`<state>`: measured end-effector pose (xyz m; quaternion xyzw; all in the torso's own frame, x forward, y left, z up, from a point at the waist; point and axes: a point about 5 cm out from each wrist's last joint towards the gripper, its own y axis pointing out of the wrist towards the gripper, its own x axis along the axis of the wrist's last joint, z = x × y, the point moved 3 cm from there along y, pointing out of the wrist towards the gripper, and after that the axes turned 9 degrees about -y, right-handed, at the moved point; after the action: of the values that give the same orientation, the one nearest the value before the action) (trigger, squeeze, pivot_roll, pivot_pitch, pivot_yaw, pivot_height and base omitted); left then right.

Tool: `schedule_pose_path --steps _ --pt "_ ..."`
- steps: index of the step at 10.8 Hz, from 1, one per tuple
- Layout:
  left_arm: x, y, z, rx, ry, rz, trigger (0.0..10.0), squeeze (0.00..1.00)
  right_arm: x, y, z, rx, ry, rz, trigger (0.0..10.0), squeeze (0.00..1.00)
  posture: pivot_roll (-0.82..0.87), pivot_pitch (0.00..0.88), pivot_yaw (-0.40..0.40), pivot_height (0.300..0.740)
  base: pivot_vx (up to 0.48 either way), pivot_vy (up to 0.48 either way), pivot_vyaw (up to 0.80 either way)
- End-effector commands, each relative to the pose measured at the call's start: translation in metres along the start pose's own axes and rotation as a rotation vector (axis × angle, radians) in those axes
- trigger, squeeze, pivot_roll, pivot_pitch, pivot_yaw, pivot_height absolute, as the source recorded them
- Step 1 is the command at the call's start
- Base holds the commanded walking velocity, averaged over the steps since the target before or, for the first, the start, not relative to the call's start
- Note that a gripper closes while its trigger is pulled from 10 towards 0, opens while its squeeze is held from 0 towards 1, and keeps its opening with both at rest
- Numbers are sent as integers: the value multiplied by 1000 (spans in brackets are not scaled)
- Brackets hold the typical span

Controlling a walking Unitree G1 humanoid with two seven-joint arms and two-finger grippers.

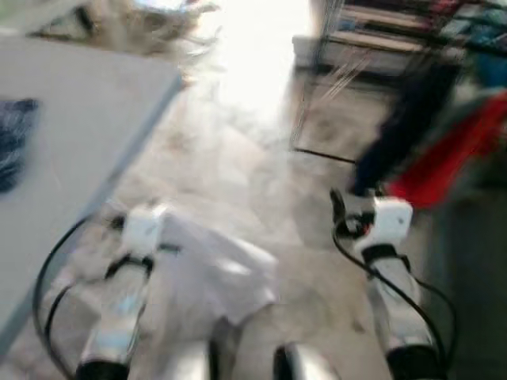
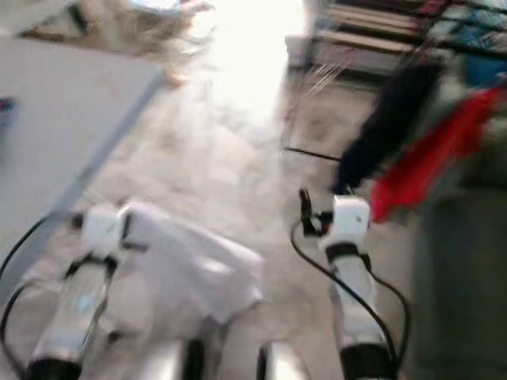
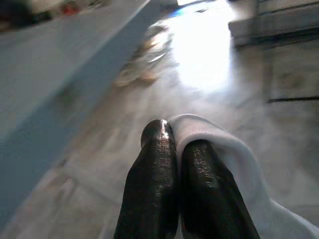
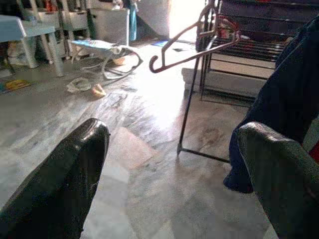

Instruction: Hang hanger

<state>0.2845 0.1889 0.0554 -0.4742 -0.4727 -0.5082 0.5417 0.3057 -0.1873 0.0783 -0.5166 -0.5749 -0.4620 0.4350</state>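
The left gripper has its two black fingers pressed together on a fold of white garment, which drapes low before the robot, over the marble floor. The right gripper is spread wide with nothing between its fingers, held out toward a clothes rack. A dark blue garment and a red garment hang at the robot's right. In the right wrist view a hanger hangs from the rack's upper part, a curled lower corner pointing away from the rack. A grey table stands on the robot's left. The head views are blurred.
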Motion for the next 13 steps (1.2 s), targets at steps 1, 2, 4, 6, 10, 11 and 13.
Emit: schedule_pose_path --steps 1,2,4,6,10,11,13 --pt "14 1 4 50 16 -65 10000 0 -3 -5 -6 -12 -11 6 10000 0 0 138 -22 740 0 0 0" --pt "15 -1 12 96 23 -76 10000 0 -1 -4 -4 -3 -22 -1 10000 0 2 139 -25 740 0 0 0" --pt "14 -2 13 115 18 -75 10000 0 1 2 -5 -2 -35 -4 10000 0 6 136 -33 740 0 0 0" --pt "17 -2 2 54 -12 -93 10000 0 2 4 -9 -3 -34 4 10000 0 2 136 -32 740 0 0 -300" --pt "20 0 0 31 -11 -105 10000 0 2 4 -9 -9 -35 0 10000 0 -2 139 -28 740 378 0 -255" --pt "23 2 -1 29 -16 -110 10000 0 3 5 -8 -9 -35 -1 10000 0 -1 142 -27 740 416 0 0" --pt "25 4 0 31 -18 -112 10000 0 4 6 -8 -9 -37 -5 10000 0 4 151 -22 740 411 249 0"
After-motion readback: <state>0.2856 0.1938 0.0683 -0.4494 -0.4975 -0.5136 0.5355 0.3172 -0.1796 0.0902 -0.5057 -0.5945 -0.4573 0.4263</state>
